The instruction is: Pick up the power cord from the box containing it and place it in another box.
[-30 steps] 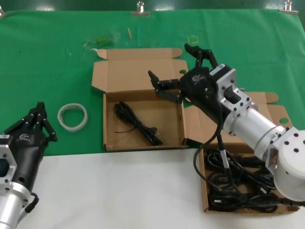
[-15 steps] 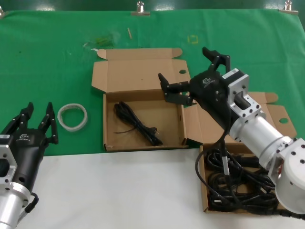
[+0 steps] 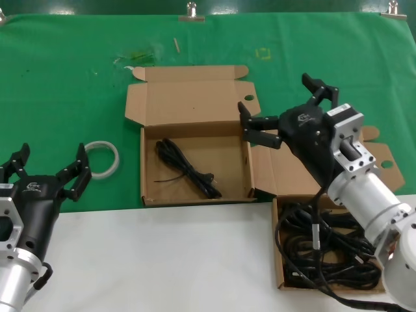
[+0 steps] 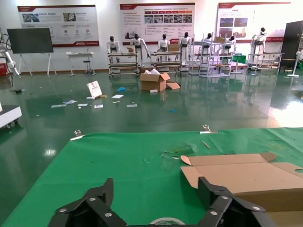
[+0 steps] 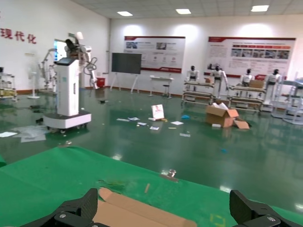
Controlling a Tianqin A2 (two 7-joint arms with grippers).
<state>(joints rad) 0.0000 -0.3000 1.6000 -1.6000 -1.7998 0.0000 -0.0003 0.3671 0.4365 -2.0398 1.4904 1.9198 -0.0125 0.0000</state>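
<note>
A power cord (image 3: pixel 188 169), a thin black bundle with plug ends, lies inside the middle cardboard box (image 3: pixel 195 196), whose plain lid (image 3: pixel 188 97) stands open at the back. At the right, the box with broad wing flaps (image 3: pixel 270 170) holds a tangle of black cords (image 3: pixel 328 250). My right gripper (image 3: pixel 276 96) hangs open and empty over the gap between the two boxes, above the middle box's right wall. My left gripper (image 3: pixel 53 153) rests open at the table's left, with nothing between its fingers. Each wrist view shows wide-set jaws and the middle box's lid (image 4: pixel 246 177) (image 5: pixel 142 213).
A white tape ring (image 3: pixel 104 146) lies on the green cloth (image 3: pixel 65 78) just left of the middle box, partly under my left gripper, and shows in the left wrist view as a ring (image 4: pixel 165 221). White table surface (image 3: pixel 162 260) runs along the front.
My right gripper has moved right, off the middle box toward the right box, staying open. My left gripper's fingers have spread from shut to open.
</note>
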